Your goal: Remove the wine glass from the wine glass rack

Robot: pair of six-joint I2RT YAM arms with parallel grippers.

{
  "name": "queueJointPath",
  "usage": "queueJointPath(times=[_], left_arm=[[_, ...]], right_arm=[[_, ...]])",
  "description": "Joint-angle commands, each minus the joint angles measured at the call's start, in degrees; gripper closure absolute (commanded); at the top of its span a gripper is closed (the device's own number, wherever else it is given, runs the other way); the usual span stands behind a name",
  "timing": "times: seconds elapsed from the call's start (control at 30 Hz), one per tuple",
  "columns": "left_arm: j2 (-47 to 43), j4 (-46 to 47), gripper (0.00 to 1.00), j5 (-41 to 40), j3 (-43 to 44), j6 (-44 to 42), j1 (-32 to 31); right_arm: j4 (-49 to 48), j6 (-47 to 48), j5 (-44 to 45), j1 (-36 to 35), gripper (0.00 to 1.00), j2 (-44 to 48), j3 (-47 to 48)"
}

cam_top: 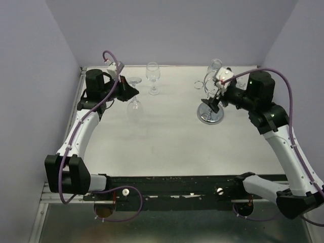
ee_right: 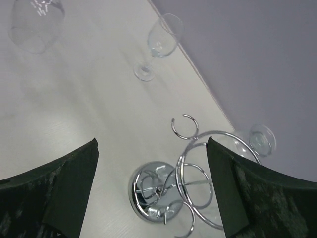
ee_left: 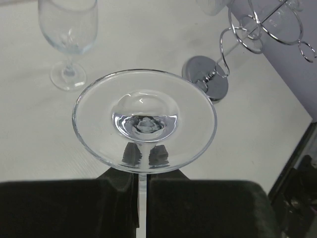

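Left gripper (ee_left: pixel 142 184) jaws pinch the wine glass (ee_left: pixel 143 119) stem; right gripper (ee_right: pixel 152 148) jaws spread at the rack (ee_right: pixel 153 191).

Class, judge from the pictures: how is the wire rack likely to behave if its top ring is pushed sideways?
The rack would probably tip rather than slide: thin post, small disc base, a glass hanging off one side. Its wire loops look stiff, likely flexing little. The polished chrome may be slippery.
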State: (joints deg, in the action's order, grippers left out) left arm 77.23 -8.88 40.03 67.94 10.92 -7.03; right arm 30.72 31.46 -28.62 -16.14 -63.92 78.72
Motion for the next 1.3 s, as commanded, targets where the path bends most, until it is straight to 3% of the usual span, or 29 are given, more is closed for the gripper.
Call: queueJointPath(times=[0.0,0.27,0.4,0.47,0.57,0.8,1.0,1.27], left_arm=[[-3.1,-0.6,1.0,11.1,-7.8,16.9,4.2],[-2.1,11.5,1.0,18.9,-24.2,36.7,8.1],[-2.5,28.8,1.0,17.4,-35.0,53.9,11.1],[-1.7,29.7,0.99,17.0,-36.9,57.7,12.2],[-0.6,34.3,0.95,17.2,-39.1,65.2,13.5],[4.1,27.4,1.0,16.3,-37.7,69.5,14.3],[7.2,23.1,1.0,17.6,-35.3,71.3,14.6],[7.8,17.5,1.0,16.9,-34.4,70.7,14.8]], right_arm=[[-2.6,13.2,6.6,-11.2,0.02,3.4,-5.4],[-2.0,20.1,12.0,-27.6,0.0,4.3,-14.7],[-5.9,23.7,13.2,-32.4,0.0,6.9,-23.0],[-11.5,23.0,13.9,-34.0,0.0,8.3,-27.5],[-12.2,26.3,14.8,-37.4,0.0,5.8,-29.8],[-25.5,29.8,18.3,-44.1,0.03,2.6,-35.7],[-43.0,33.4,21.8,-47.6,0.01,-2.0,-40.4],[-48.0,34.4,21.9,-47.7,0.0,-8.6,-38.0]])
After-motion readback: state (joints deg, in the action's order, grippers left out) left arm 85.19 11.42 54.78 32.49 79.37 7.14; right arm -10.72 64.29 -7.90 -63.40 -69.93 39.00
